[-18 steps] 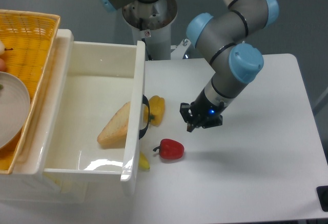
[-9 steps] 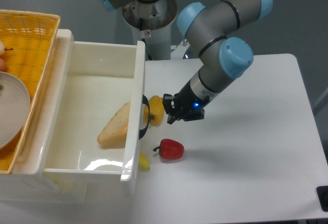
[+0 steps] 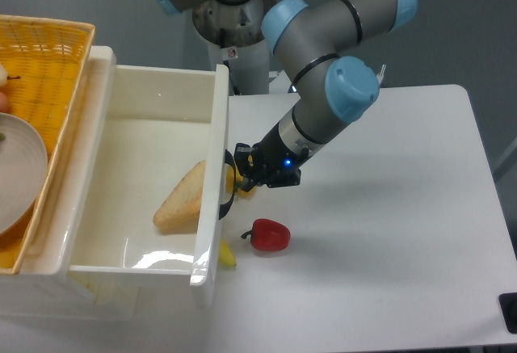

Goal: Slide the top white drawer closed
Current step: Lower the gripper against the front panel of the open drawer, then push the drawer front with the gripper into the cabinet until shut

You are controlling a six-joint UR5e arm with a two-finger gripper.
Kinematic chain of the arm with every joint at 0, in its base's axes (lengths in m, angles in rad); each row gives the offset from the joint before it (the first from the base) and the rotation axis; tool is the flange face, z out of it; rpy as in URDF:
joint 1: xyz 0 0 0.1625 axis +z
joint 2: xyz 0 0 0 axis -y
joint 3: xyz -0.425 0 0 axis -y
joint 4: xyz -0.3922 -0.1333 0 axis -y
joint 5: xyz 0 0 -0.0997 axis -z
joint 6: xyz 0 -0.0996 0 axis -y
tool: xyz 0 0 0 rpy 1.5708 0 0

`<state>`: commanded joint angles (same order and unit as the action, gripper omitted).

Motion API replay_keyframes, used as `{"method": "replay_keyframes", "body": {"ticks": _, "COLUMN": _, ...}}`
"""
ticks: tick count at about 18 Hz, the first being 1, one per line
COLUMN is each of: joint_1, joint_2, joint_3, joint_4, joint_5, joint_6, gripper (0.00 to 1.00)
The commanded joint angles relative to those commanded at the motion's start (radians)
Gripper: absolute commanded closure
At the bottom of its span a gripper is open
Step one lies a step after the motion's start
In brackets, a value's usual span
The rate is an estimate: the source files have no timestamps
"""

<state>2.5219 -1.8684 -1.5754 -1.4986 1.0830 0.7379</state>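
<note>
the top white drawer (image 3: 153, 183) sits pulled out, just left of the gripper (image 3: 245, 177), its open tray facing up, its flat front facing right toward the pincer, and that front's long axis running from far to near. 1 black handle (image 3: 230, 185) curves off the front. since a second ago the gripper has swung left and now sits right at that handle, covering most of the yellow pepper (image 3: 240, 185); its fingers are clenched. 1 bread wedge (image 3: 182, 199) lies in the drawer, left of the gripper. 1 red pepper (image 3: 269, 235) lies just below it.
</note>
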Motion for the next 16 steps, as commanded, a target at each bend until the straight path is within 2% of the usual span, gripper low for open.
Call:
{"method": "replay_keyframes", "body": {"ticks": 4, "joint_1": -0.008, "joint_2": 0.006, "joint_3": 0.0, "joint_4": -0.026, "joint_5": 0.002, "joint_6": 0.002, "gripper": 1.0}}
{"method": "replay_keyframes", "body": {"ticks": 16, "joint_1": -0.023, "joint_2": 0.023, "joint_3": 0.002, "joint_4": -0.029, "joint_5": -0.003, "joint_6": 0.0, "gripper": 1.0}}
